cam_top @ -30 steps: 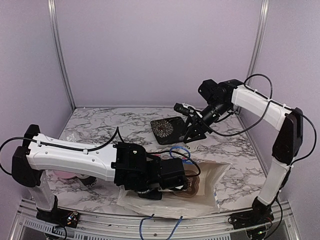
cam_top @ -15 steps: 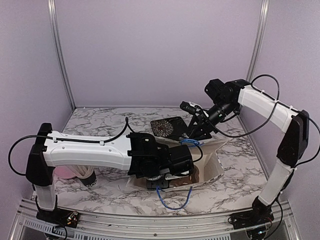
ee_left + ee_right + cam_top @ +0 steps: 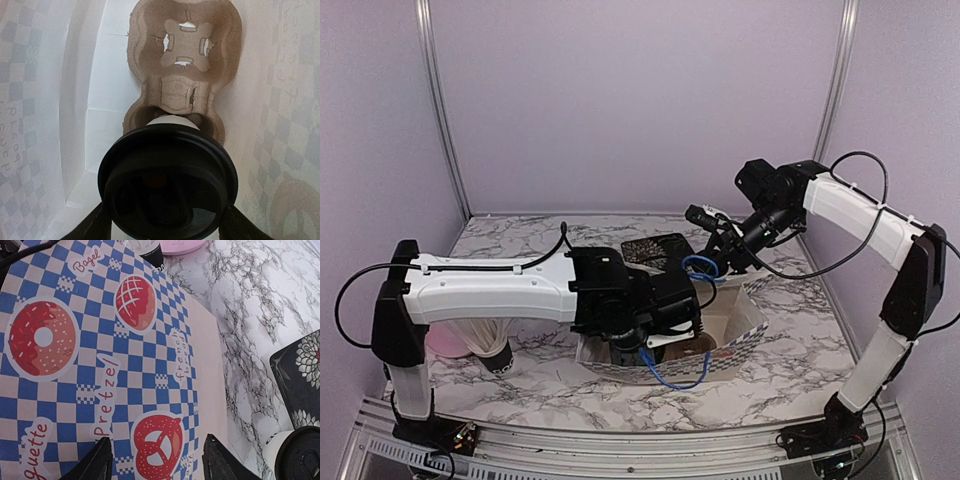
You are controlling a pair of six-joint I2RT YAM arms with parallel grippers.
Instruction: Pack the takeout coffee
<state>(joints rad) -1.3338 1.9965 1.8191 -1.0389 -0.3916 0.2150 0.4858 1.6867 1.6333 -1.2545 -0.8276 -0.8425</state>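
My left gripper [image 3: 161, 227] is shut on a takeout coffee cup, its black lid [image 3: 167, 182] filling the space between the fingers. It hangs inside the open paper bag [image 3: 748, 322], just above one pocket of the brown cardboard cup tray [image 3: 182, 60] on the bag's floor. My right gripper [image 3: 160, 462] is open beside the bag's blue-checked outer wall [image 3: 100, 365]. In the top view it [image 3: 712, 262] sits at the bag's far rim, next to the blue handle [image 3: 698, 268]. The second cup [image 3: 295, 455] stands on the table at the right.
A black flower-patterned mat [image 3: 655, 252] lies behind the bag and also shows in the right wrist view [image 3: 300, 370]. A pink plate [image 3: 445, 347] and a black cup of sticks [image 3: 496, 359] sit at the left under my left arm. The bag's other blue handle [image 3: 670, 375] hangs over its front.
The bag has stayed open. My left gripper has moved only slightly with the cup, inside the bag. My right gripper has risen slightly to the right.
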